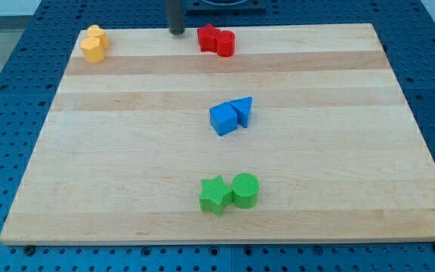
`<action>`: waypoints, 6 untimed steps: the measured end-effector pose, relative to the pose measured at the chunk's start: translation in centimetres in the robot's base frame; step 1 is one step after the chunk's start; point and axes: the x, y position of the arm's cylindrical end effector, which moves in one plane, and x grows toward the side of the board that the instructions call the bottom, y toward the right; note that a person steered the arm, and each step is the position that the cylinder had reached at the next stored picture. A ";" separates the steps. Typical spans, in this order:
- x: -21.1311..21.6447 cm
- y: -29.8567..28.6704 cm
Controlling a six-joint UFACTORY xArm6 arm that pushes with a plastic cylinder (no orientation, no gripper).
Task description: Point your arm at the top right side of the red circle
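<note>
The pale wooden worktop [127,151] lies on a blue perforated base [6,60], and my tip [177,32], the lower end of the straight dark rod tool, rests at the board's far edge near the view's top; this tool has nothing that opens or closes and holds nothing, so no width can be told. The red circle block [226,43] sits at about three o'clock from my tip, a little apart from it, touching a red star-shaped block [208,38] that lies between the two, at the circle's nine o'clock. A pair of yellow blocks [94,43], shapes unclear, huddles near the top-left corner. At the centre a blue cube [223,119] touches a blue triangular block [242,110]. Toward six o'clock a green star block [216,195] touches a green cylinder [245,190].
</note>
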 end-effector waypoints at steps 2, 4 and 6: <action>2.8 12.6; 2.1 14.1; 0.2 9.4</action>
